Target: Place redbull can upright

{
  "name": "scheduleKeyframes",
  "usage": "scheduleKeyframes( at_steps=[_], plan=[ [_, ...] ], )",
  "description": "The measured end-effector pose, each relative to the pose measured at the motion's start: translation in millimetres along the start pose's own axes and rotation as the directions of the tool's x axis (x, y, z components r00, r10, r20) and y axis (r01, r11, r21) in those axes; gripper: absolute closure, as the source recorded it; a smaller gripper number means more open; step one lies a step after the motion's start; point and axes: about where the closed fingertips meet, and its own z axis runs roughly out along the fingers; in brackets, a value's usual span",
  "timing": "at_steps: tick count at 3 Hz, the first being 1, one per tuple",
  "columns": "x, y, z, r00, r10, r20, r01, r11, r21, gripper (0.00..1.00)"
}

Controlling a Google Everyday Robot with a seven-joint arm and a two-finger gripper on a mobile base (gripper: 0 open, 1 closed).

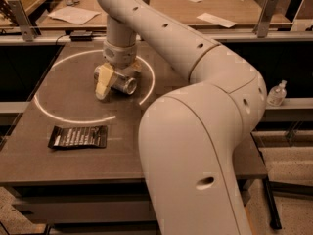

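The redbull can (125,84) lies on its side on the dark table (73,165), inside the white ring, with its shiny end facing the front right. My gripper (113,80) reaches down from the arm right over the can. Its pale yellow finger (103,83) stands in front of the can's left side. The other finger is hidden behind the can and the wrist. The gripper is only starting to close on the can, which still rests on the table.
A flat black packet (78,137) lies at the table's front left. A white ring (63,116) is marked on the tabletop. My arm's large body (195,146) covers the table's right side. A small clear bottle (277,93) stands on the ledge at right.
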Motion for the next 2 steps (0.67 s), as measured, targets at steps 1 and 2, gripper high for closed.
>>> scheduleKeyframes(
  at_steps=[1, 2],
  plan=[
    [-0.5, 0.6, -5.0, 1.0, 0.0, -0.001, 0.0, 1.0, 0.0, 0.41],
    [-1.3, 1.6, -10.9, 1.0, 0.0, 0.0, 0.0, 1.0, 0.0, 0.63]
  ],
)
